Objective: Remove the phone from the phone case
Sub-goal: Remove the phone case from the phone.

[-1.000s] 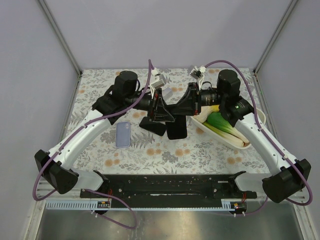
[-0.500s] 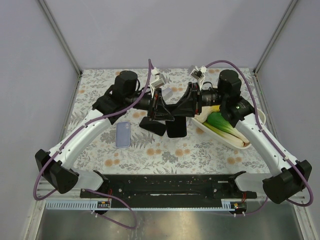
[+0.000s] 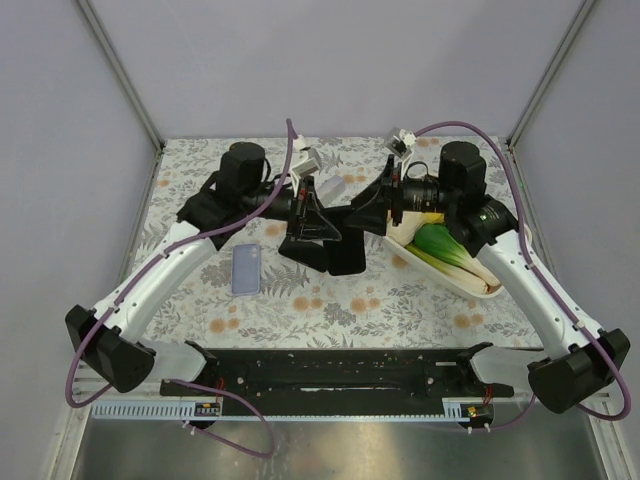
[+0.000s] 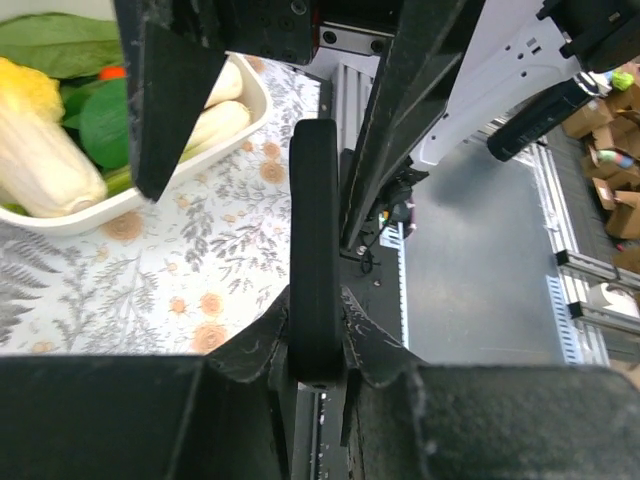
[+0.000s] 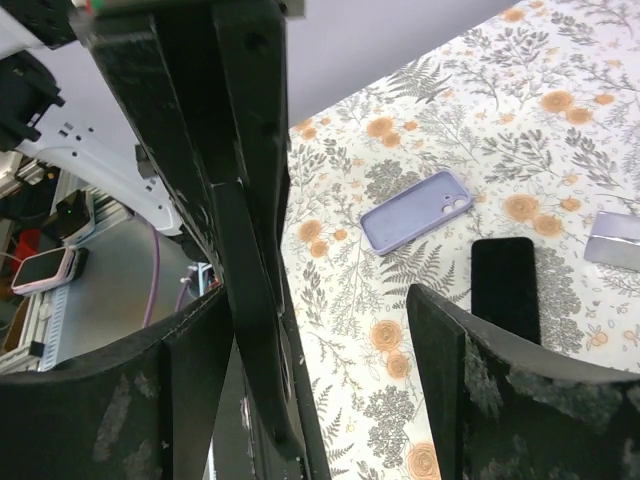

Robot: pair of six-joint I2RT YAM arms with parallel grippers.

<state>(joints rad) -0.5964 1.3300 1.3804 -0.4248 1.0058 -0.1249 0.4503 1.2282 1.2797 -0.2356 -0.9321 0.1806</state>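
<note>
Holding black phone case (image 4: 314, 230) edge-on above the tabletop's (image 5: 480, 130) middle: left end effector (image 4: 315, 345), clamped narrow; phone probably inside, view poor. Right end effector (image 5: 318, 300): spread wide, empty. Recommended: pinch one case corner only, peel slowly against left's grip.

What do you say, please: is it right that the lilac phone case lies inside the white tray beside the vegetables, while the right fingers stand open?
Not quite. The lilac phone case lies on the floral table, well away from the white tray of vegetables, as the top external view shows. The right fingers do stand open.
</note>
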